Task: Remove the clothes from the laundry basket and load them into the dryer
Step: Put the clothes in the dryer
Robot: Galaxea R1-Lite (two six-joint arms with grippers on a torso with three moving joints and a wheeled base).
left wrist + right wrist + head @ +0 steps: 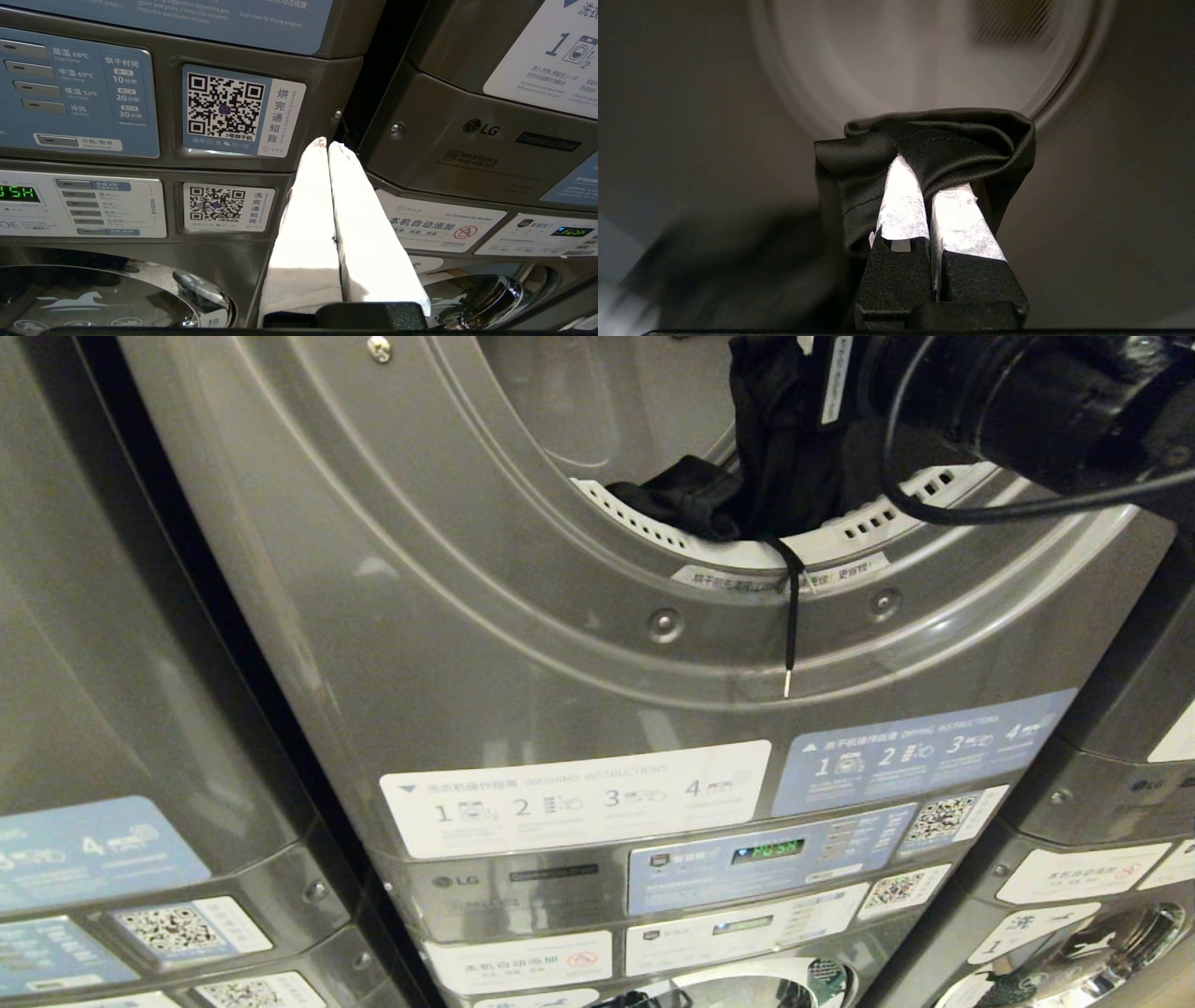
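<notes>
A black garment [924, 144] is held in the right gripper [924, 186], whose taped fingers [901, 205] are pressed together on a fold of the cloth. In the right wrist view the round back wall of the dryer drum [896, 60] is seen behind the cloth, so the gripper is judged to be at the mouth of the drum or just inside it. In the head view the right arm [1027, 401] is seen entering from the upper right toward the dryer opening [607, 411]. The dark cloth [784, 448] hangs from it over the lower rim, and a part of it [672, 495] is already resting on the white perforated edge [859, 527]. A thin black drawstring [792, 616] is hanging outside, down over the grey front panel [467, 644] of the dryer. The left gripper [327, 145] is parked lower, in front of the control panels [74, 93] and the QR code stickers [224, 109], with its white fingers [303, 210] closed together and nothing between them. The laundry basket is not visible in any view, so it cannot be told how many clothes are left in it. The task is judged to be in the middle of one loading step: the garment is brought to the dryer but not yet released. It is left to push the cloth deeper, to let it go, and to make sure that the drawstring is also inside.
</notes>
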